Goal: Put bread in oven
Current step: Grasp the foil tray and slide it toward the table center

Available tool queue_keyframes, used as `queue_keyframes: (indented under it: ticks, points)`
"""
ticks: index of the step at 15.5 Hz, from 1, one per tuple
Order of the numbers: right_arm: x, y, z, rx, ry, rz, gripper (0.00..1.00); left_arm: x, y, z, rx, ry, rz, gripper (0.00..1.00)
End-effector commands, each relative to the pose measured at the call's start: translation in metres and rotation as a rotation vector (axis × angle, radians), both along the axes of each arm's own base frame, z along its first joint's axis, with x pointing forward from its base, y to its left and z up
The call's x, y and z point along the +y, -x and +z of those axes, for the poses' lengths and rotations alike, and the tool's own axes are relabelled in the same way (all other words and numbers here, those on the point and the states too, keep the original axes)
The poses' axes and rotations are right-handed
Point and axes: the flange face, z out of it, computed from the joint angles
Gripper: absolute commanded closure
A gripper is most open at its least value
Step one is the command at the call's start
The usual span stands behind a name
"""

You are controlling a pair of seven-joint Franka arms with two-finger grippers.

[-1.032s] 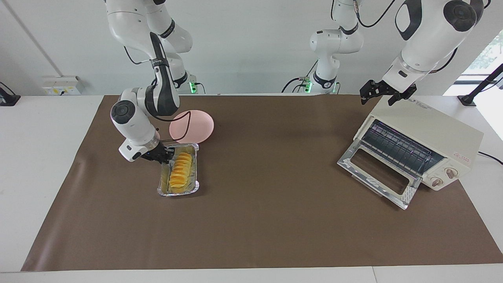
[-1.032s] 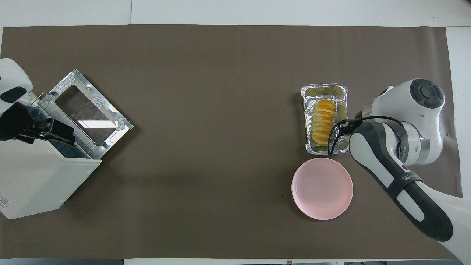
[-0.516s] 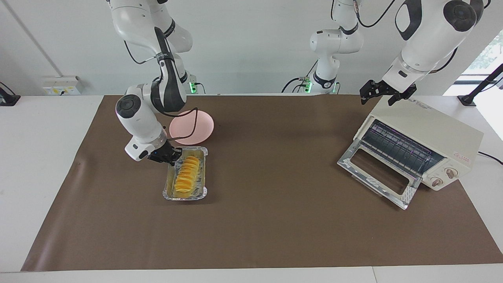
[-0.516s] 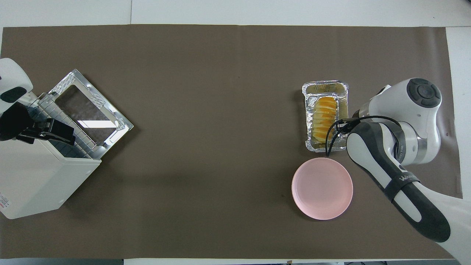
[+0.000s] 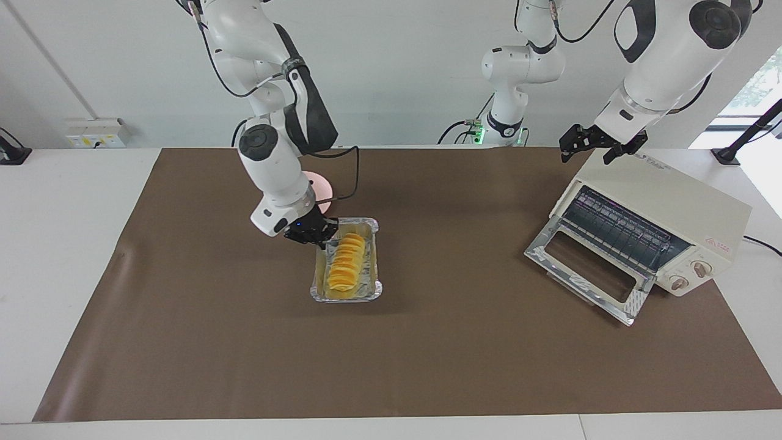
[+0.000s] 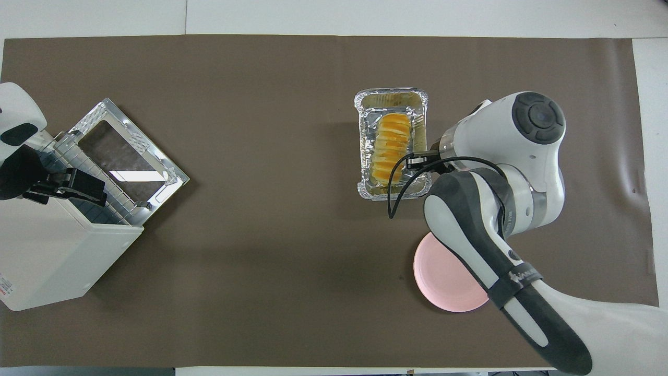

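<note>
One brown mat (image 5: 427, 354), white table (image 5: 61, 244), pale wall (image 5: 397, 73)

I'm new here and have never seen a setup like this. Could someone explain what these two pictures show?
Both show one table with two robot arms. One camera faces the robots; the other looks down from above their end. Each arm ends in a two-finger pincer. The right pincer grips the rim of the foil tray with the bread, carrying it over the brown mat toward the oven, whose door hangs open. The left pincer waits over the oven's top. A pink plate lies nearer to the robots than the tray.
</note>
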Motion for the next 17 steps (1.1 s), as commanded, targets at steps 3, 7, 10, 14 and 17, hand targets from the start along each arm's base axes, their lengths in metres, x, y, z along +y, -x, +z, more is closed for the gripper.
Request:
queue_keyframes:
  ticks: [3,7,10,14,17]
  points:
    - [0.087,-0.006,-0.031,0.048,-0.023,-0.085,1.0,0.003,0.003,0.004,-0.018,-0.014,-0.003,0.0]
    - [0.111,0.0,-0.053,0.038,-0.034,-0.107,1.0,0.003,0.003,0.004,-0.018,-0.014,-0.003,0.0]
    - [0.114,0.001,-0.063,0.034,-0.034,-0.118,1.0,0.002,0.003,0.004,-0.018,-0.014,-0.004,0.0]
    - [0.112,0.002,-0.062,0.045,-0.01,-0.109,0.26,0.003,0.003,0.004,-0.018,-0.014,-0.003,0.0]
    - [0.1,-0.005,-0.041,0.002,0.064,-0.062,0.0,0.003,0.003,0.004,-0.018,-0.014,-0.003,0.0]
